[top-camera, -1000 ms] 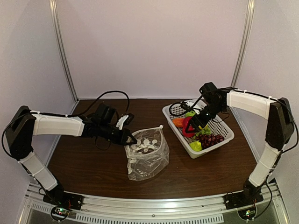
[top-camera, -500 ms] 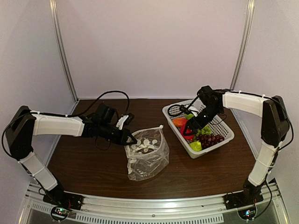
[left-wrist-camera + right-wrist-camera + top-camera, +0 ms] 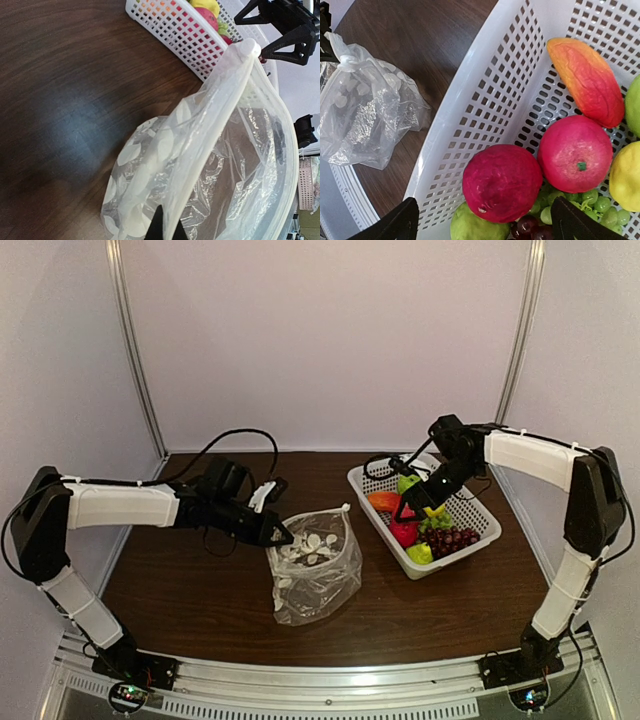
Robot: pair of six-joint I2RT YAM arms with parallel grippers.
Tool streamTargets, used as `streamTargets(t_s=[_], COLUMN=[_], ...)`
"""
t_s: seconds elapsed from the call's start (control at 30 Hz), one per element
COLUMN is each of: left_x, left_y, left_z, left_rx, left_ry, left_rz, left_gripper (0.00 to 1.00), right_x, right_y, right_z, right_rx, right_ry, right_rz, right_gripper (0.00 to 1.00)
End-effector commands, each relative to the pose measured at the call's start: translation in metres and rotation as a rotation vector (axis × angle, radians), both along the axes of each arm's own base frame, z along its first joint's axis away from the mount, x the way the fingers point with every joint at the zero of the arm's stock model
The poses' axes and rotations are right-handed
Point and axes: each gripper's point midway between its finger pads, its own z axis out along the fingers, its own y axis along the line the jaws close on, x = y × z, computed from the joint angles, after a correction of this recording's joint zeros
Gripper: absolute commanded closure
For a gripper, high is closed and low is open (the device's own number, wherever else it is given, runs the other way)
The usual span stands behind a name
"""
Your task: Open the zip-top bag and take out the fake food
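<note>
The zip-top bag (image 3: 318, 575) stands open on the table, clear with white dots; I see no fruit inside it. My left gripper (image 3: 283, 537) is shut on the bag's near-left rim; in the left wrist view its black tips (image 3: 167, 230) pinch the zip strip (image 3: 210, 125). The fake food lies in the white basket (image 3: 378, 523): a red apple (image 3: 404, 532), an orange piece (image 3: 384, 501), a green apple (image 3: 407, 483), a lemon (image 3: 437, 510), grapes (image 3: 452, 538) and a small green piece (image 3: 420, 553). My right gripper (image 3: 412, 508) hangs open and empty just above the dark red apple (image 3: 502, 182).
The basket's perforated wall (image 3: 485, 100) stands between the fruit and the bag (image 3: 365, 120). The basket also shows in the left wrist view (image 3: 175, 27), beyond the bag. Cables trail behind the left arm (image 3: 235, 440). Bare dark wood lies in front of the bag and the basket.
My right gripper dipped into the basket with a red fruit, then rose a little; the red apple now lies free below it. The left gripper keeps its hold on the bag rim.
</note>
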Motion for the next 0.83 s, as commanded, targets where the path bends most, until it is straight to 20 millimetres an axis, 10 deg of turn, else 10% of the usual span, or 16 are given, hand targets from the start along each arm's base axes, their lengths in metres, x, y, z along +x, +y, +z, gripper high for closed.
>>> streamTargets(t_s=[0.0,0.5,0.57,0.8], left_x=[0.014,0.043,0.045,0.046], left_y=[-0.006,0.012,0.021,0.064], left_z=[0.046,0.143,0.154,0.175], left_rx=[-0.013,0.084,0.097,0.174], left_ry=[-0.108,-0.372,-0.417,-0.54], left_rz=[-0.008,0.048,0.081,0.235], left_gripper=[0.98,0.36,0.04,0.02], right_x=[0.018,0.043,0.037,0.026], right_y=[-0.018,-0.108,-0.11,-0.117], right_z=[0.055,0.169,0.18,0.201], right_rx=[0.022,0.089,0.112,0.163], right_ry=[-0.168,-0.648,-0.695,-0.763], right_rz=[-0.044,-0.49,-0.507,-0.556], right_gripper=[0.07,0.0,0.0,0.0])
